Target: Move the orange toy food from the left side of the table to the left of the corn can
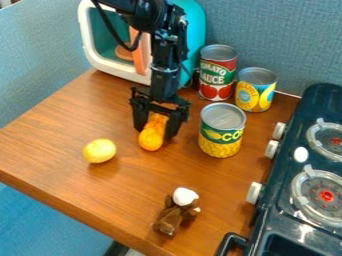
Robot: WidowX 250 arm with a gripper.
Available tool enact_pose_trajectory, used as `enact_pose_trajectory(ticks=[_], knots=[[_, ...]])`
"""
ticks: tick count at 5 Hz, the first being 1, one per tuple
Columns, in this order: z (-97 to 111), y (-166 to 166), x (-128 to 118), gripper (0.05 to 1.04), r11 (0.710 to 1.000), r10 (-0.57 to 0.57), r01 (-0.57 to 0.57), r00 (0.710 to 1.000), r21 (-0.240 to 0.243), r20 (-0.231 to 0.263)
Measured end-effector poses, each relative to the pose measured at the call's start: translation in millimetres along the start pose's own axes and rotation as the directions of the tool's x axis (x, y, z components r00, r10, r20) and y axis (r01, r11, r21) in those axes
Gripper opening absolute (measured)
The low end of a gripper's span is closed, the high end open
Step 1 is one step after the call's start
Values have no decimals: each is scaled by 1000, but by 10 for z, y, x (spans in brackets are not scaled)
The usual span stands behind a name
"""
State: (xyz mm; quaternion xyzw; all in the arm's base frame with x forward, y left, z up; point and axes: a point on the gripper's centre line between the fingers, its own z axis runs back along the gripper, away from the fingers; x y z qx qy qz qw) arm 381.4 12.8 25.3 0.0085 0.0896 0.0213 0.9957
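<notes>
Taking the gripper (155, 134) as the centre of the dial, with 12 toward the far side, a small brown toy with a round white top (171, 218) lies nearest, at about 6 o'clock on the wooden worktop (60, 135). The dark stove (275, 200) stands at 4 o'clock, pale knobs along its side. At 8 o'clock lies a yellow lemon-like thing (99, 151), well apart from the gripper. At the centre, the jaws are open, one on either side of an orange, pear-shaped thing (151, 139), whose rounder end points toward 6 o'clock. An upright can with corn pictured on it (220, 142) stands near, at 3 o'clock. Farther back are a yellow-and-blue can (255, 95) at 2 o'clock and, just beside it, a taller red-and-green can (217, 77) at 1 o'clock. At 12 o'clock, a teal and white box (194, 25) stands behind the arm, before the blue-grey wall (287, 40).
</notes>
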Motion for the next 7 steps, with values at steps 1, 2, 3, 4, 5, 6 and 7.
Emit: enact_pose_trajectory(ticks=[1, 2, 3, 4, 5, 6, 7], knots=[[42, 48, -67, 1010, 999, 6, -5, 1000, -53, 20], [415, 203, -206, 1009, 990, -2, 20, 992, -143, 127], [692, 357, -372, 1009, 977, -14, 59, 976, -205, 215], [769, 404, -589, 1009, 977, -55, 105, 965, -185, 257], [628, 414, -847, 1009, 987, -87, 119, 962, -109, 258], [543, 146, -1081, 1009, 976, -168, 197, 951, -89, 258], [500, 27, -1274, 1009, 975, -194, 216, 945, -57, 261]])
